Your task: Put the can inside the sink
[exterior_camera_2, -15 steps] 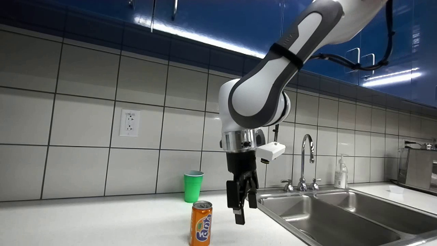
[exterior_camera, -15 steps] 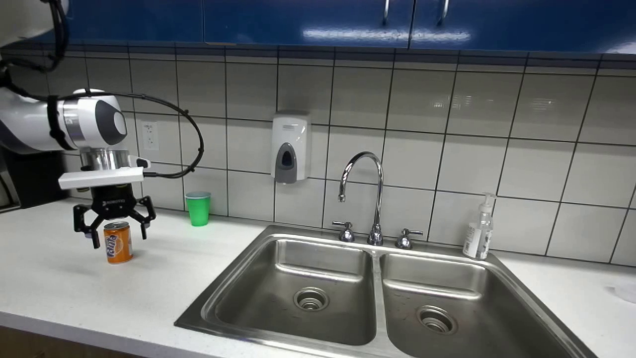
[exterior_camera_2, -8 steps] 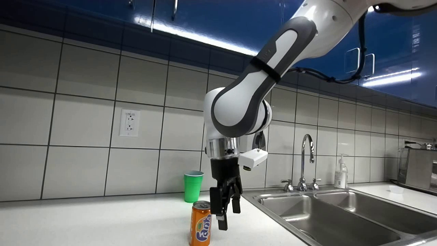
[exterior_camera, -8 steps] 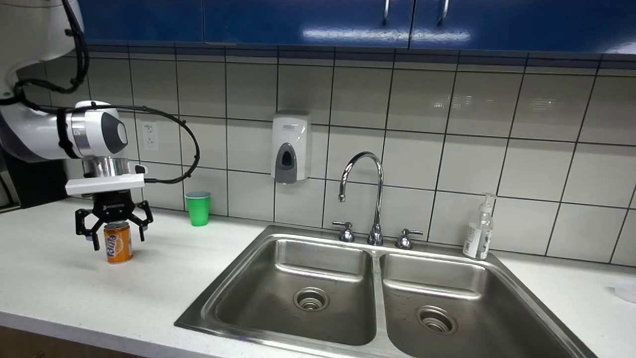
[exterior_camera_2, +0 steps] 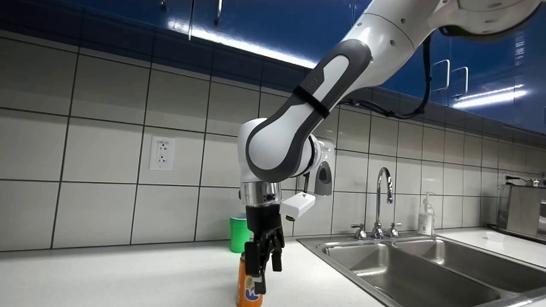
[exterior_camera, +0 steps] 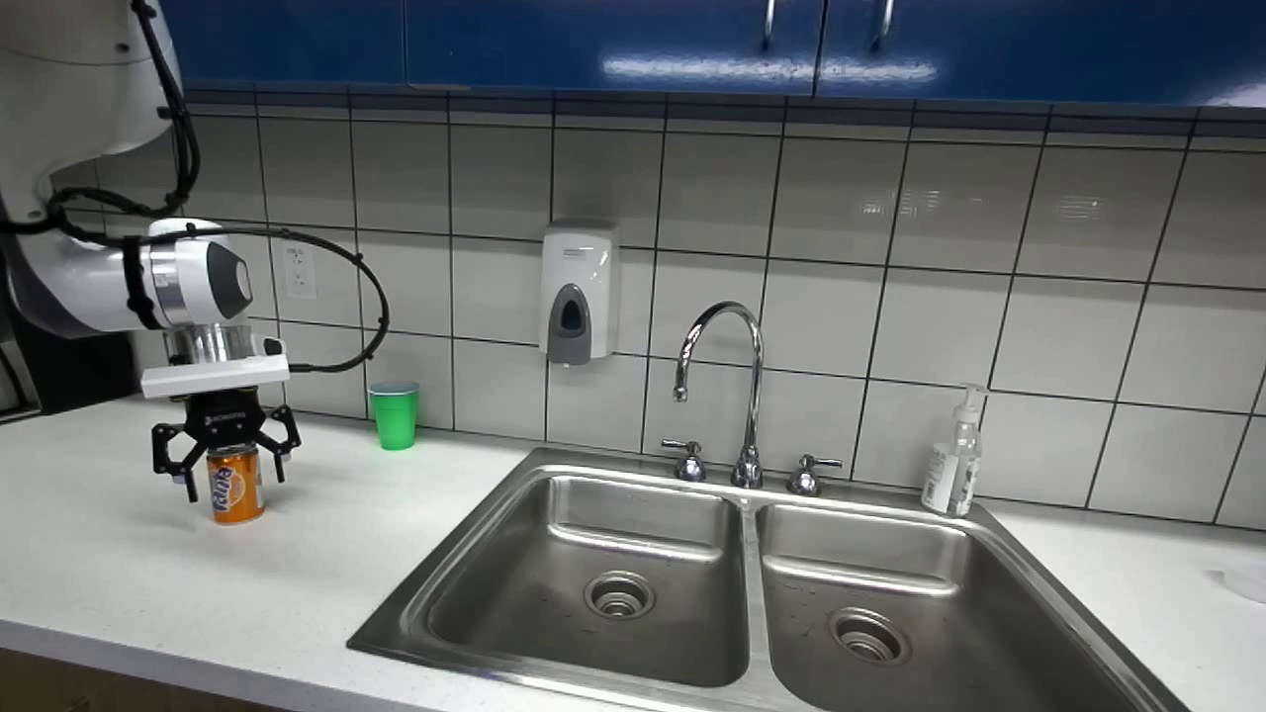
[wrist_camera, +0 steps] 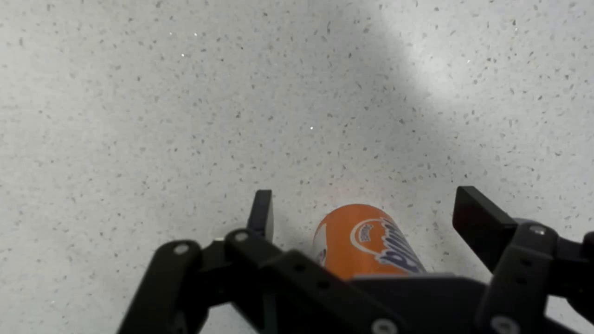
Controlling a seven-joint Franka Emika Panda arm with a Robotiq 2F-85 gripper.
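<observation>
The orange can (exterior_camera: 237, 502) with the Fanta print stands upright on the white counter, left of the sink; it also shows in an exterior view (exterior_camera_2: 247, 296) and in the wrist view (wrist_camera: 357, 243). My gripper (exterior_camera: 235, 485) is open and points down over the can, one finger on each side. In the wrist view the can is between the open fingers (wrist_camera: 364, 208), with a gap on both sides. The can's silvery top is hidden by the gripper. The double-basin steel sink (exterior_camera: 752, 593) has nothing in its basins; its rim also shows in an exterior view (exterior_camera_2: 341, 269).
A green cup (exterior_camera: 395, 417) stands behind the can near the tiled wall. A chrome gooseneck tap (exterior_camera: 754, 396) rises behind the sink. A clear pump bottle (exterior_camera: 953, 467) stands at the sink's back right corner. A soap dispenser (exterior_camera: 580, 297) hangs on the wall below blue cabinets (exterior_camera: 613, 44).
My gripper has moved down and across until its fingers are on both sides of the can's upper part. The fingers stay open. The can has not moved.
</observation>
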